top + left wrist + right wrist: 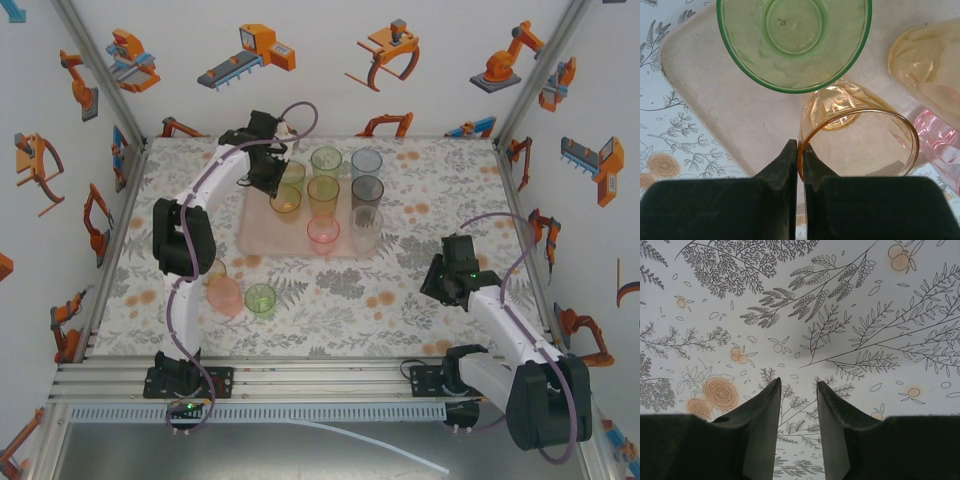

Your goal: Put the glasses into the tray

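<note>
In the top view we find the left pincer at the left side of the flat pale pink rectangular tray, over an orange translucent plastic tumbler. Several other tumblers stand in the tray. A peach-pink tumbler and a small green tumbler stand outside it on the floral tabletop. The right pincer hangs well apart from both.

In the left wrist view the pincer is clamped on the orange tumbler's rim, and a large green tumbler is just beyond. We judge this is the set-down. The next move calls for letting go and lifting straight up, because the neighbours crowd close.

In the right wrist view the jaws are apart, with nothing between them.
</note>
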Robot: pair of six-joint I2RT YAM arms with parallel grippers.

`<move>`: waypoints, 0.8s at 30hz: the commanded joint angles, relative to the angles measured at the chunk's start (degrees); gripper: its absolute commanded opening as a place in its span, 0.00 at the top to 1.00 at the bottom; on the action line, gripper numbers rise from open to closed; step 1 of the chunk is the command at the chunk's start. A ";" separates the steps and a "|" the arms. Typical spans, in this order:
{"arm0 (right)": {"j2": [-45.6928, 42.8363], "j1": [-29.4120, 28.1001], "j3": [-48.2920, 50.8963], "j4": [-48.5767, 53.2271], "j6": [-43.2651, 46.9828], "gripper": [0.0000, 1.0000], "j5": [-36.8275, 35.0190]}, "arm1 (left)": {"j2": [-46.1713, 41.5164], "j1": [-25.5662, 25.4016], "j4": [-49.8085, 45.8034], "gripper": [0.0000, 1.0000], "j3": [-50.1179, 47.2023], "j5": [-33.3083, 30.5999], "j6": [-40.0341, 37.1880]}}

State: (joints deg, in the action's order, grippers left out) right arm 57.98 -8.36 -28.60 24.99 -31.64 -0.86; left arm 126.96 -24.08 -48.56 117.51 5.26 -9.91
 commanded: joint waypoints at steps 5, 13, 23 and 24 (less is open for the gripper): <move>0.03 0.45 -0.14 -0.37 0.14 0.64 -0.10 | 1.36 -0.25 0.65 0.94 -0.44 -0.30 -0.27; 0.21 0.45 -0.08 -0.33 0.15 0.64 -0.08 | 1.57 -0.32 0.50 0.93 -0.18 -0.33 -0.37; 0.22 0.45 -0.14 -0.41 0.16 0.64 -0.02 | 1.52 -0.35 -1.57 0.92 0.92 0.01 -0.99; 0.26 0.45 -0.15 -0.46 0.15 0.64 -0.02 | 1.51 -0.24 -1.90 0.91 1.26 0.02 -1.05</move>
State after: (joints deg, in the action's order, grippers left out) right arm 57.98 -8.36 -28.60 24.99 -31.64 -0.86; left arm 127.81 -24.08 -48.21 117.54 5.02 -9.96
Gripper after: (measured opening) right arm 0.361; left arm 0.121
